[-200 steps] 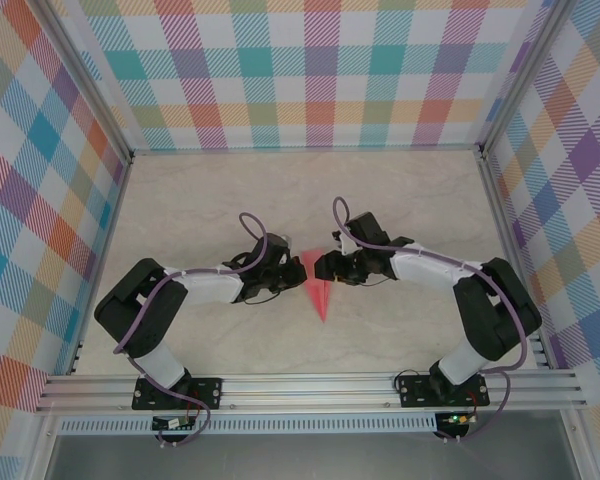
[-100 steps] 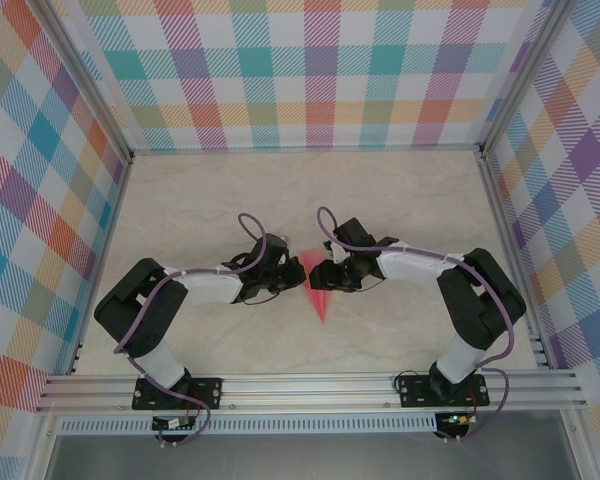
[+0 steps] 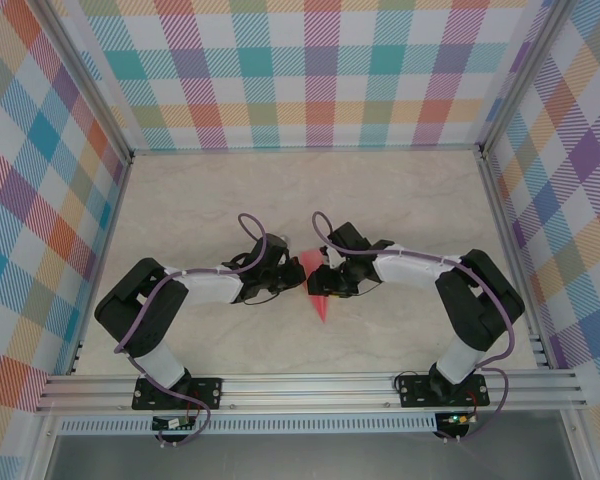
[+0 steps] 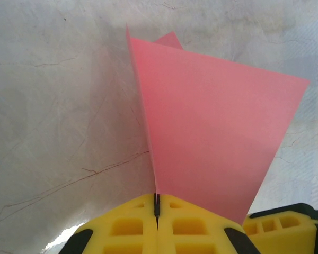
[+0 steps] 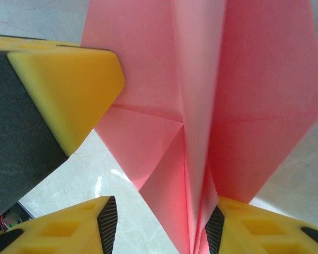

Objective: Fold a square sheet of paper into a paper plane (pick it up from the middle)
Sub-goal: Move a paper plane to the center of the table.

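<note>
The paper plane (image 3: 318, 292) sits mid-table (image 3: 400, 200) btwn the two arms, nose toward the bases, wide tail end away. L gripper (image 3: 294, 280) comes in from its own side & is clamped fully shut on the plane. In the L wrist view the yellow fingers (image 4: 127, 227) meet w/ no gap, the pink edge runs into the seam, and one wing (image 4: 212, 143) stands up off the table. Likely reason: it's the anchor, pinning the body so the thin paper can't slide or spring open while the other arm works. R gripper (image 3: 325, 282) faces it from the opposite side, jaws part-open & straddling the centre ridge (image 5: 196, 106). In the R wrist view one pad looks to touch the paper, while the other has bare table showing beside it. So that's no grip, more a bracket round the fold. A yellow finger (image 5: 69, 84) of the L gripper shows upper left there, just beside the wing, so the two grippers are v. close. Judgement: late stage, shape is already a dart w/ centre crease, and R looks placed to pinch or press that ridge. Risk: opposing pulls could tear the paper or skew the crease.
</note>
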Robot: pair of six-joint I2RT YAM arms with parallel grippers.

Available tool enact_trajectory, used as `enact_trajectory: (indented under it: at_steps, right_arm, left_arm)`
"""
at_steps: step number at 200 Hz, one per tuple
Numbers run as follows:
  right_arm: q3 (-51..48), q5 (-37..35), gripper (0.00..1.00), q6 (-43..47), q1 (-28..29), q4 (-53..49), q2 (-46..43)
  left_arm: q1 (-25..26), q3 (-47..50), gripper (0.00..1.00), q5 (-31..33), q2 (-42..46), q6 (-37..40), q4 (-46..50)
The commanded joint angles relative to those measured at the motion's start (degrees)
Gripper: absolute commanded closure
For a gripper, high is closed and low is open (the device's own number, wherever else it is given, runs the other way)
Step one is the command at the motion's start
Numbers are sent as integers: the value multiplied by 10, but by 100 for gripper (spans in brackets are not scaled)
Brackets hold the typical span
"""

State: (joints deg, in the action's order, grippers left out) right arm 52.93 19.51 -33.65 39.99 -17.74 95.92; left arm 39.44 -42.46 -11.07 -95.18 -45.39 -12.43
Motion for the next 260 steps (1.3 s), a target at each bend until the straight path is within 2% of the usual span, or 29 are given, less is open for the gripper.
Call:
enact_trajectory:
  at_steps: [1, 30, 80, 104, 132, 151, 161, 202, 240, 260]
  right_arm:
    - [-5, -8, 52, -12, 7, -10, -1]
    - [13, -28, 53, -10, 11, -18, 17]
    - [29, -57, 62, -13, 14, -27, 35]
    - [35, -68, 74, -12, 15, -36, 38]
    - [40, -103, 86, -12, 15, -63, 26]
    - [47, -129, 92, -9, 15, -90, 16]
    - [51, -142, 93, -8, 15, -104, 14]
    - [76, -178, 92, -10, 18, -137, 31]
    - [115, -227, 90, -18, 37, -175, 67]
    - [133, -241, 87, -20, 47, -188, 86]
  left_arm:
    - [-10, 6, 100, -1, -7, 1, -14]
    - [-10, 6, 100, -2, -7, 1, -15]
    - [-10, 8, 100, -3, -3, 1, -9]
    - [-10, 5, 100, 1, 5, -2, 4]
    - [-13, 1, 81, 33, 41, -6, 58]
    - [-14, -1, 59, 81, 81, -5, 117]
    - [-15, 0, 52, 107, 104, -5, 146]
    - [-15, -10, 35, 203, 178, -8, 264]
    - [-15, -15, 19, 270, 207, -31, 350]
    - [-15, -18, 14, 294, 208, -44, 380]
